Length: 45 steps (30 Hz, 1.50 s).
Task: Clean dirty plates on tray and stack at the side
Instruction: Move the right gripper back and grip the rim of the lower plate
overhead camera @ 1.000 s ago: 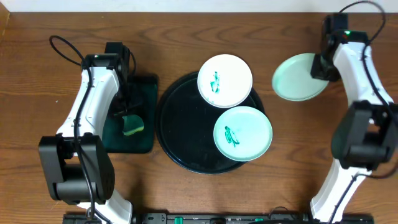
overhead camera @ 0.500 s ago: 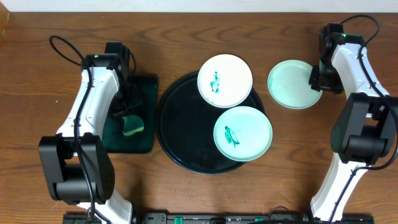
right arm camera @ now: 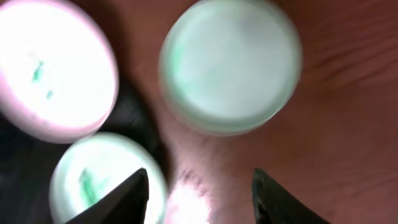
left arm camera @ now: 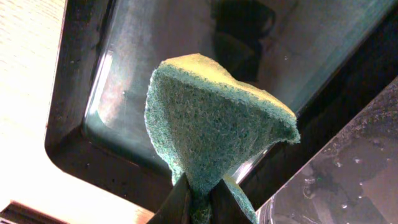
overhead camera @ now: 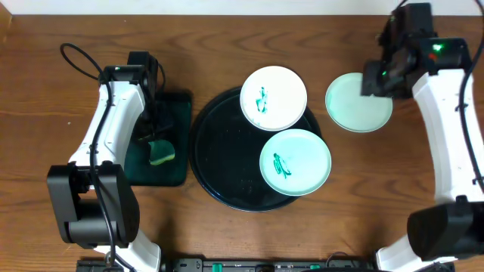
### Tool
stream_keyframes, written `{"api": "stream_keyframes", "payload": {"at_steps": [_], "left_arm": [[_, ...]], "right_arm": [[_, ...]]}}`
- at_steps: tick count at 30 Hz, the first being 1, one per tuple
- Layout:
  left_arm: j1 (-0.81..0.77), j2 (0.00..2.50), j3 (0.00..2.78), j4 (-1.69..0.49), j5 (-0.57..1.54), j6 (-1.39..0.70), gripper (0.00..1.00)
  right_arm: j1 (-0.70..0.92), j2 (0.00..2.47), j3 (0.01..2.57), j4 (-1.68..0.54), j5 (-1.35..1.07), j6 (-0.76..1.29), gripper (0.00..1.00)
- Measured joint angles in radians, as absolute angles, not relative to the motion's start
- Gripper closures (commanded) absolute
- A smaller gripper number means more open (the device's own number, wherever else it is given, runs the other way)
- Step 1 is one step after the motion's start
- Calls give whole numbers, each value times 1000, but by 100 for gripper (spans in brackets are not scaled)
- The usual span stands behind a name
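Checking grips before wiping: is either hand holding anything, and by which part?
The left hand pinches the green sponge by one edge. The right hand is open and holds nothing; the unmarked plate lies free of it.

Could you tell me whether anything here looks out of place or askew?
Yes: the upper marked plate overhangs the far rim of the round tray rather than lying inside it; the lower marked plate slightly overlaps its rim.
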<state>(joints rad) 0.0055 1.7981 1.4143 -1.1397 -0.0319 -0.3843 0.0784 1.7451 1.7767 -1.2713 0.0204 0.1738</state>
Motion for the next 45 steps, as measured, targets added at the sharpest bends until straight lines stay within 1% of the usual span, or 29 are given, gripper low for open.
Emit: {"api": "stream_keyframes", "payload": {"at_steps": [3,6,15,24,25,27,28,29,30,31,41,45], "left_arm": [[6,1798,1414,-1142,-31,-384,92],[6,1798,1414,-1143,-31,-384,93],[6,1798,1414,-1145,-31,-384,93],[6,1798,1414,-1145,-29,-384,93],[6,1798,1414,-1145,-29,-384,93],[6,1798,1414,-1145,-29,-384,93],[6,1798,1414,-1145,-29,-384,93],[6,1798,1414,-1145,-29,-384,93],[6,1798,1414,-1145,-29,-384,92],[6,1798,1414,-1145,-29,-384,93],[6,1798,1414,-1145,-29,-384,93],[6,1798,1414,-1145,-29,-384,93]], "right_arm": [[135,1748,1765,-1338,-9,202,50],[177,1755,1696,-1322,-20,231,51],[286,1773,1345,-1118,-78,305,51],[306,1774,1163,-1030,-99,451,51],[306,1774,1140,-1013,-100,469,53],[306,1774,1111,-994,-99,489,62],[306,1774,1102,-982,-98,499,73],[306,1774,1096,-973,-99,507,86],[306,1774,1093,-964,-102,510,98],[306,1773,1093,-957,-102,515,99],[308,1773,1093,-931,-119,501,99],[355,1773,1092,-913,-104,454,99]]}}
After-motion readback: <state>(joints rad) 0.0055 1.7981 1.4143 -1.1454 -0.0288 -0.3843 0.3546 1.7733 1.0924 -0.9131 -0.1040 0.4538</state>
